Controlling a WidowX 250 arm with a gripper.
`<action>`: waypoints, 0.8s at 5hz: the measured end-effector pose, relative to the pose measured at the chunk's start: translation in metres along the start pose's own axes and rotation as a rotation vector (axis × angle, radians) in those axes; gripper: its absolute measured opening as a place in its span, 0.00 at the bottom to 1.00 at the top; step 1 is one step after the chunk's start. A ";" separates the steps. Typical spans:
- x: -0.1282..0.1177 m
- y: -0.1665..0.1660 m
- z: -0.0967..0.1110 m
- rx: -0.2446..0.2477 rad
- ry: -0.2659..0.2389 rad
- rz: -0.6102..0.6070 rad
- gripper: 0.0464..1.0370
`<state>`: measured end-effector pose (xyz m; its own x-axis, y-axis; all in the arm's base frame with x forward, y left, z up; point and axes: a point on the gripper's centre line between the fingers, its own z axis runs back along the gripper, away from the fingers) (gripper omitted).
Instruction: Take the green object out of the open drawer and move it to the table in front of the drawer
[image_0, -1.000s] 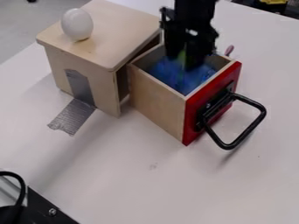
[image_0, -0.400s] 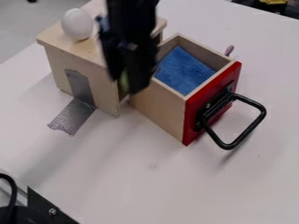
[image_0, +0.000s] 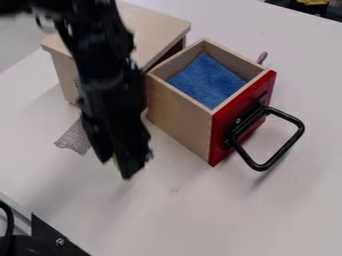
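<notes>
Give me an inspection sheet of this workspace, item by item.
Surface: white table, faint small mark in front of the drawer.
Job's things: green item, only a sliver visible between the fingertips.
Clutter: grey tape strip on the table; pinkish object behind the drawer, unidentified.
Gripper: black gripper, hanging at left, in front of the wooden cabinet, apparently holding the green item.
Cables: black cable, curving at the lower left edge.
Surroundings: drawer pulled out of the cabinet, red front, black handle, blue cloth inside; grey floor beyond.
</notes>
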<state>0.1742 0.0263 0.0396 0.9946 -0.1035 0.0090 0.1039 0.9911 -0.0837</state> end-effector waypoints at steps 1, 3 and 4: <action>0.005 0.007 -0.033 0.004 0.027 0.009 0.54; 0.015 0.009 -0.045 0.010 0.054 -0.002 0.58; 0.000 0.000 -0.030 0.047 0.064 -0.007 0.88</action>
<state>0.1741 0.0242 0.0099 0.9920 -0.1137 -0.0549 0.1118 0.9931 -0.0365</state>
